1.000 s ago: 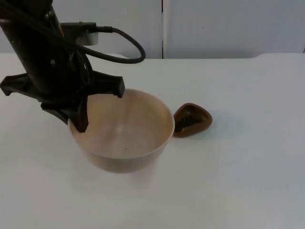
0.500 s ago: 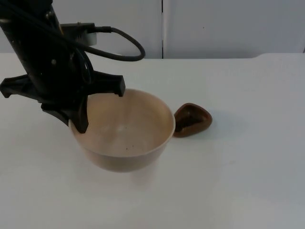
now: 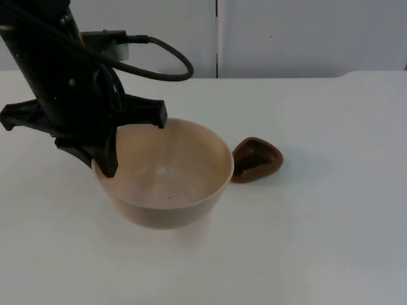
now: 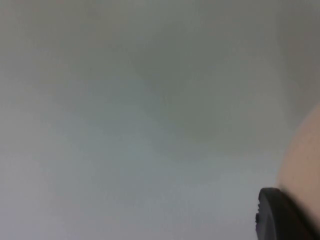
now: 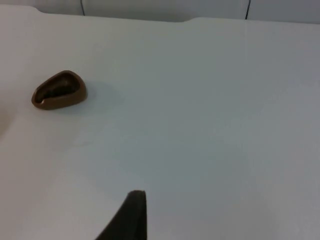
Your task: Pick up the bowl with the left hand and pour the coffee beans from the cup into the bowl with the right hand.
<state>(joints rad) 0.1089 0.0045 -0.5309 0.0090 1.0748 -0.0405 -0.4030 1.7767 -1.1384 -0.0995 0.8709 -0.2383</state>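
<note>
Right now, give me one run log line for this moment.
left gripper: shut on bowl rim, bowl lifted | right gripper: waiting over table | cup: beside bowl, untouched

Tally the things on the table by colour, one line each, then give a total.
Beige: 1, the bowl, its rim held by the left hand.
Brown: 1, the cup, beside the bowl, dark inside.
Total: 2.
The right hand waits over bare table, away from the cup.
</note>
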